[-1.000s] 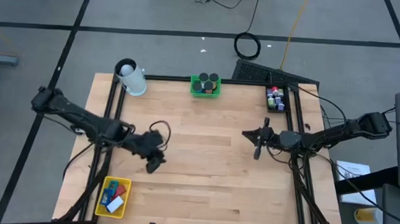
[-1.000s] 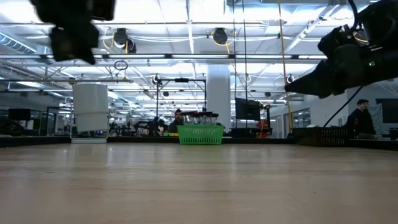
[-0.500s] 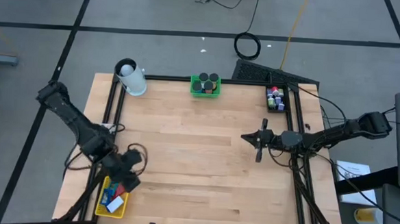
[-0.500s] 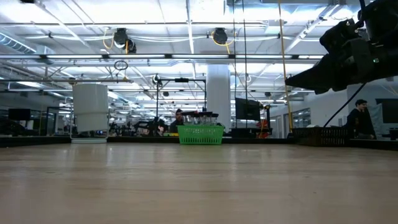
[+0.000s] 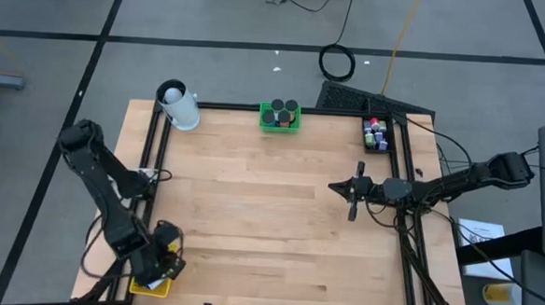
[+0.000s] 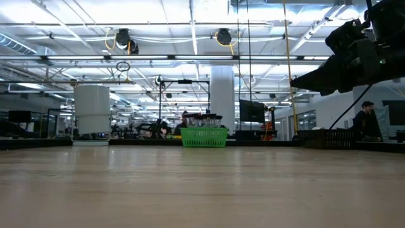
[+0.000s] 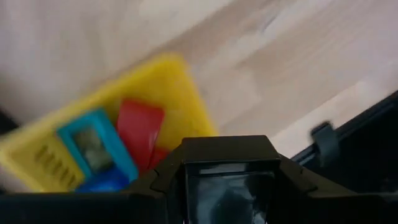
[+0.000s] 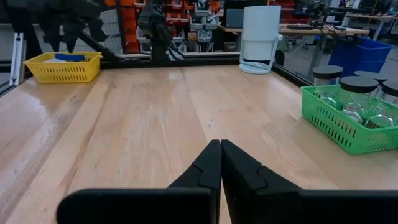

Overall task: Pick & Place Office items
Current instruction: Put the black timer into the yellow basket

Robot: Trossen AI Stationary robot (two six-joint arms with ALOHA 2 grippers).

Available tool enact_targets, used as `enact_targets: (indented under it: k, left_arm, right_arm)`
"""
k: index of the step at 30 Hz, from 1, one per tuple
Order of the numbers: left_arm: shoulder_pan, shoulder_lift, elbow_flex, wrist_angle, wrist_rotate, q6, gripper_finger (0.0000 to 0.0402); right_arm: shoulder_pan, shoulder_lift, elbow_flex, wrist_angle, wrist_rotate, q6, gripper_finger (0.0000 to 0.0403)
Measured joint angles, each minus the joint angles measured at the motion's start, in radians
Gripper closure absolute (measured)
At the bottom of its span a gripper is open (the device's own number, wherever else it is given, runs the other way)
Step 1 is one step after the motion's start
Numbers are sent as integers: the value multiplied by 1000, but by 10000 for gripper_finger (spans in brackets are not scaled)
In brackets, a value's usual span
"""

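Office items lie in the yellow basket directly beneath the left gripper — grip unclear. Right gripper — pinched shut, empty — waits far right

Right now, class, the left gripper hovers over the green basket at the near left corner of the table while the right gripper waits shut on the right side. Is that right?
One detail is wrong: the basket under the left gripper is yellow, not green. The yellow basket shows in the left wrist view, with red and blue blocks inside. The green basket stands at the far edge. The right gripper does wait shut on the right side.
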Motion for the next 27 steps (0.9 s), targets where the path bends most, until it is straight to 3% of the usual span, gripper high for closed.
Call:
enact_targets:
  k: [6,16,27]
  left_arm:
    - [-59,70,0,20,-18,-217,247]
    - [-57,115,0,-134,-23,-351,245]
    - [-60,114,0,-154,37,-361,160]
  right_arm:
    - [0,0,0,0,0,0,402]
    - [0,0,-1,7,1,0,402]
    - [0,0,-1,10,1,0,401]
